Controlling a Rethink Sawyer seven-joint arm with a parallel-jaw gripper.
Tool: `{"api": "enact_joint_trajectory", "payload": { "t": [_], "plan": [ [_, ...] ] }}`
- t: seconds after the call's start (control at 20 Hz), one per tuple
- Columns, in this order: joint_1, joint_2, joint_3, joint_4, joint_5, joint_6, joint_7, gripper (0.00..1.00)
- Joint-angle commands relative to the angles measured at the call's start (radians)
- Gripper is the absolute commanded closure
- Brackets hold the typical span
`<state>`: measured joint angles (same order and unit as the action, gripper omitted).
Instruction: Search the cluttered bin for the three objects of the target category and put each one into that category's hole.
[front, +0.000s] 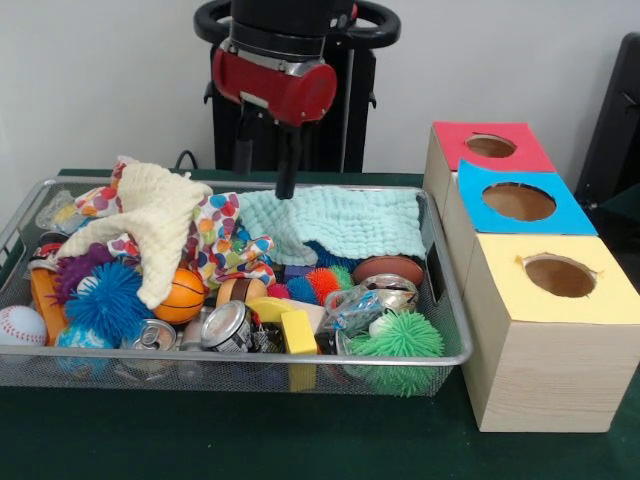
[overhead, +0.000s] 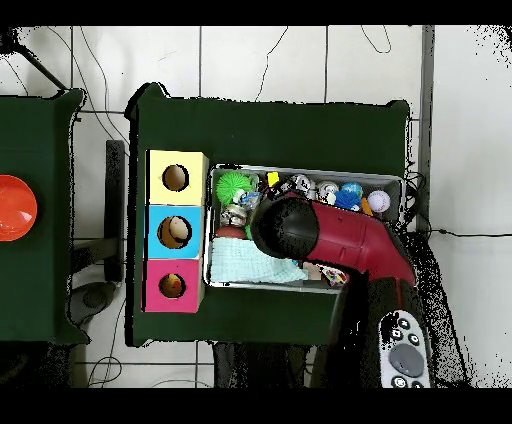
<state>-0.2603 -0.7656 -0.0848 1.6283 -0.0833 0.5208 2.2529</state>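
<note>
Front view: the arm (front: 285, 70) comes down over the far side of the wire bin (front: 440, 300), and the gripper (front: 287, 188) hangs as a dark stem above the mint cloth (front: 350, 222); its jaws are open, and nothing shows in their hold. The bin is heaped: a cream cloth (front: 160, 215) lies over a dotted cloth (front: 225, 240) at left, with a baseball (front: 20, 325), a blue spiky ball (front: 105, 300), a small basketball (front: 185, 293), two cans (front: 225, 328), a yellow block (front: 298, 332), a green spiky ball (front: 398, 340) and a brown football (front: 388, 268) along the near and right parts. Just right of the bin stand three boxes in a row, topped red (front: 490, 147), blue (front: 520, 200) and yellow (front: 558, 272), each with a round hole. Which category is the target cannot be told. Overhead view: the red arm (overhead: 340, 240) covers the bin's (overhead: 300, 170) middle and hides the gripper. The mint cloth (overhead: 255, 264) lies in the bin's lower left, the green spiky ball (overhead: 236, 184) at upper left. The yellow (overhead: 176, 178), blue (overhead: 176, 232) and red (overhead: 172, 285) boxes stand just left of the bin. An orange disc (overhead: 14, 207) lies on a separate table at far left.
</note>
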Motion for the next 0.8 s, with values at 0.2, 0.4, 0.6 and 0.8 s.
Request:
{"api": "enact_joint_trajectory", "payload": {
  "t": [0.2, 0.4, 0.6, 0.8],
  "plan": [
    [-0.119, -0.023, 0.168, 0.025, -0.080, 0.107, -0.234, 0.00],
    [-0.154, 0.006, 0.207, 0.011, -0.107, 0.091, -0.238, 0.00],
    [-0.169, -0.006, 0.241, 0.019, -0.113, 0.110, -0.227, 0.00],
    [-0.158, -0.003, 0.245, 0.016, -0.125, 0.137, -0.197, 0.00]
  ]
}}
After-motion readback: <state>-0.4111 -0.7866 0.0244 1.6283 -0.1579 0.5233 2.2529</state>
